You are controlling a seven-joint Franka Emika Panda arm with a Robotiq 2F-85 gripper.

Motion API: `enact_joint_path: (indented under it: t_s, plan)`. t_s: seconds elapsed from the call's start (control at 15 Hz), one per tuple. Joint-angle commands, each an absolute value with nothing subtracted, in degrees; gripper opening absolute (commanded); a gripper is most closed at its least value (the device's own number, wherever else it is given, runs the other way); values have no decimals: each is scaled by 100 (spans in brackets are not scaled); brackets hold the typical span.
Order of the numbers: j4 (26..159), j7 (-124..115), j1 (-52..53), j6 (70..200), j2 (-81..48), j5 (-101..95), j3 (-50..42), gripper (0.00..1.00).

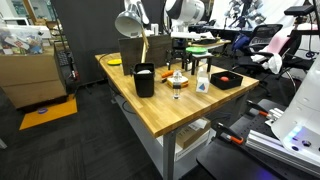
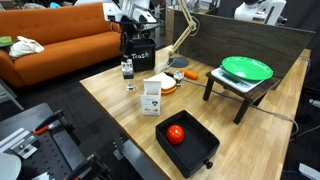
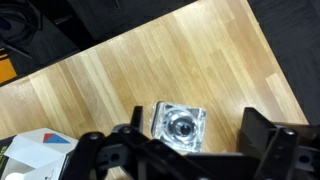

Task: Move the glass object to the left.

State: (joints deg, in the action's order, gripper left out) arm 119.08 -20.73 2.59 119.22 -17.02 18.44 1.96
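Observation:
The glass object [image 3: 180, 125] is a small clear square-sided glass with a dark band around its middle, seen from above in the wrist view. It stands upright on the wooden table and shows in both exterior views [image 1: 177, 87] [image 2: 128, 73]. My gripper [image 3: 197, 128] is open and is still well above the glass, touching nothing. In both exterior views the gripper [image 1: 178, 62] [image 2: 127, 52] hangs directly over the glass.
A black container [image 1: 144, 79] [image 2: 142, 55] stands close beside the glass. A small white carton [image 1: 203, 83] [image 2: 151, 98], a flat orange block [image 2: 168, 85], a black tray [image 2: 200, 150] holding a red ball, a desk lamp [image 1: 130, 22] and a green plate [image 2: 246, 67] on a stand are nearby.

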Motion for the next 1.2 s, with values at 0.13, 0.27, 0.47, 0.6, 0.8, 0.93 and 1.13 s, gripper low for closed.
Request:
enact_joint_path:
  t_s: [0.13,0.27,0.47,0.6,0.8,0.93,1.13]
  plan:
    - [11653,-2351,349,11837,-2037,1644,136,100]
    - [11504,-2391,378,11771,-2225,1579,130,100]
    - [11274,-2471,422,11690,-2479,1408,89,100]
    - [11163,-2543,434,11648,-2599,1306,61,100]
    - [11073,-2513,415,11660,-2713,1315,67,74]
    - [11042,-2476,395,11641,-2736,1395,93,60]
    - [11040,-2471,398,11586,-2726,1441,109,37]
